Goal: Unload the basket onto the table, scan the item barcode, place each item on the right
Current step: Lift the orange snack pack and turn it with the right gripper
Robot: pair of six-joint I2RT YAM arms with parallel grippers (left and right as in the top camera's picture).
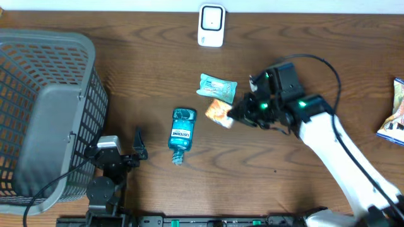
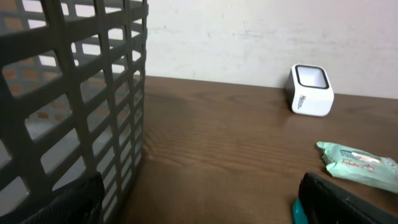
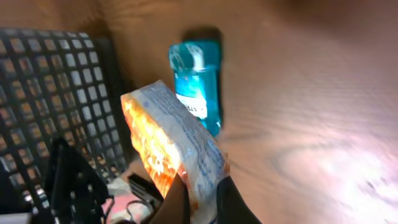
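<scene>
While right pincer (image 3: 202, 196) pinches the snack packet (image 3: 171, 137) by its edge, left pincer (image 1: 139, 144) gapes.

A dark wooden table (image 1: 151, 57) is filling the scene; an off-white wall (image 2: 249, 37) is rising behind it.

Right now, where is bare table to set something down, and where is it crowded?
Free: wood between basket and scanner; wood between scanner and right-edge packet. Crowded: centre: mouthwash bottle, green pack, orange packet in the right gripper.
</scene>
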